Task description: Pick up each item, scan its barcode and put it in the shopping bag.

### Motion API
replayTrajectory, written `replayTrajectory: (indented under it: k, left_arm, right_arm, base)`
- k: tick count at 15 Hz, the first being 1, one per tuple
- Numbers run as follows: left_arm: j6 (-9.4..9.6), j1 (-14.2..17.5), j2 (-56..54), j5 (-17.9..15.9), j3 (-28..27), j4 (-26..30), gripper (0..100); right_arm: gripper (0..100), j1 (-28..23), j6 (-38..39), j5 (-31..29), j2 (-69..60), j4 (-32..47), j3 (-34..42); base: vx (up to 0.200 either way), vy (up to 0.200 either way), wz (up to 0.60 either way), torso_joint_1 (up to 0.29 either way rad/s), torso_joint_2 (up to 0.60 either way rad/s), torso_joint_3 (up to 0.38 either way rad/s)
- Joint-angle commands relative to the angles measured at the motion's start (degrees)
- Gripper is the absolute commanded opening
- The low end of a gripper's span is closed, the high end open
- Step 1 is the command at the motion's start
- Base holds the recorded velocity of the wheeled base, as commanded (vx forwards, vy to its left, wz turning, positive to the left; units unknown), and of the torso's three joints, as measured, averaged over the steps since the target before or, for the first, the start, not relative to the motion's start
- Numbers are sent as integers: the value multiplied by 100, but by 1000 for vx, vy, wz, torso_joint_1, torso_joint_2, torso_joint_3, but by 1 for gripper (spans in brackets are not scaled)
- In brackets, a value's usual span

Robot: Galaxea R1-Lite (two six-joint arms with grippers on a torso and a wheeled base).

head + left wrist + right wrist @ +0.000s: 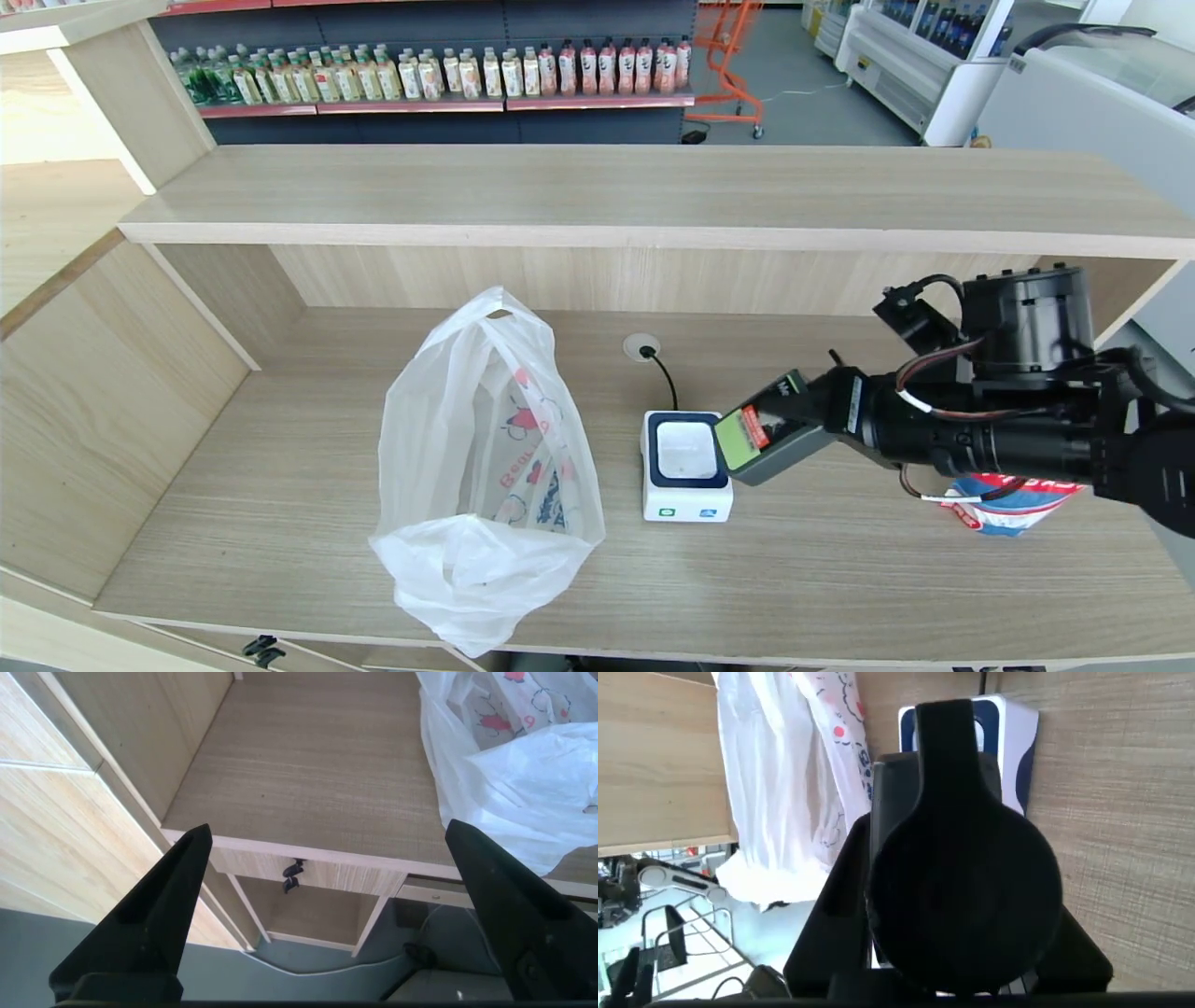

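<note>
My right gripper (pixel 810 417) is shut on a dark grey box (pixel 758 434) with a green end and a red label. It holds the box in the air at the right edge of the white and blue scanner (pixel 686 464), green end toward the scanner's window. In the right wrist view the dark box (pixel 962 868) hides most of the scanner (pixel 1013 728). The white plastic shopping bag (pixel 485 467) stands open left of the scanner, with print on the bag itself. My left gripper (pixel 327 915) hangs open and empty above the counter's front edge, near the bag (pixel 523 756).
A red, white and blue packet (pixel 1013 504) lies on the counter under my right arm. The scanner's cable runs to a grommet (pixel 641 347) at the back. A raised ledge (pixel 653 196) and a side wall (pixel 112 392) close in the counter.
</note>
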Motion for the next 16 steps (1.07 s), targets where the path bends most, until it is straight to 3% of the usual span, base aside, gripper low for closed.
replayTrajectory:
  k: [1, 12, 16]
  left_arm:
    - [-1, 7, -2, 3, 0, 1, 100]
    - [-1, -1, -2, 3, 0, 1, 100]
    - [-1, -1, -2, 3, 0, 1, 100]
  right_arm:
    - [0, 156, 19, -100, 768, -1, -310]
    - [0, 604, -271, -179, 1665, -308, -1013]
    - [0, 666, -289, -461, 1243, -361, -1189]
  base:
    - [0, 0, 0, 0, 0, 0]
    - [0, 0, 0, 0, 0, 0]
    - [0, 0, 0, 0, 0, 0]
